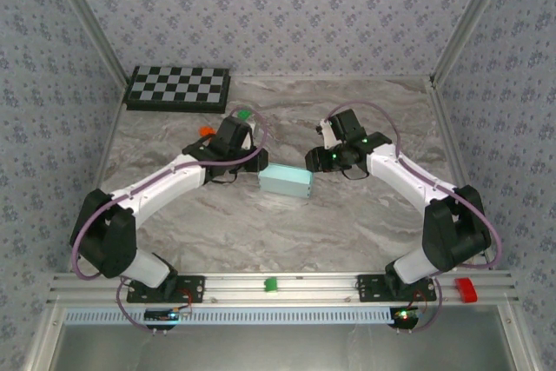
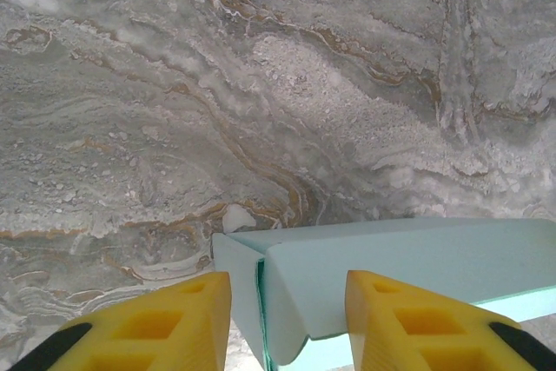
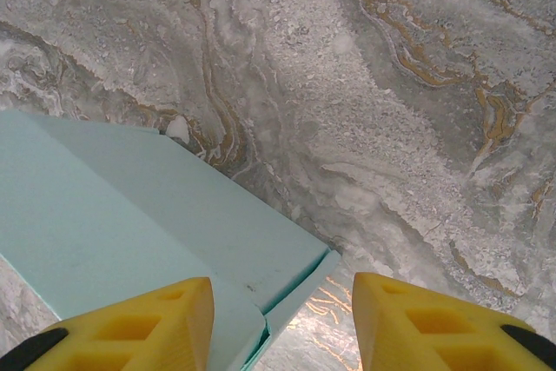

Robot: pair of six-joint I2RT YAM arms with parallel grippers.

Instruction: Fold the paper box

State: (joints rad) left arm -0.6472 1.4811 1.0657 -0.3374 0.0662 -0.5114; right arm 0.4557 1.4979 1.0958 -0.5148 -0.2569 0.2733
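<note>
Two pincers flank the paper box [image 1: 286, 181], which lies mid-counter [image 1: 347, 223] between them. Left pincer [image 2: 288, 277] stands partly open, straddling an end flap without clamping it; right pincer [image 3: 282, 280] gapes wider over the opposite corner, holding nothing.

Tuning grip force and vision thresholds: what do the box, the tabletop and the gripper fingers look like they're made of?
Paper box: thin pale aqua card, matte; it shows sharp creases and thin flap edges.
Tabletop: grey-brown marble pattern with a slight sheen; stone or printed laminate, can't tell.
Yellow fingers: probably moulded or printed plastic, matte, with recessed pockets.
</note>
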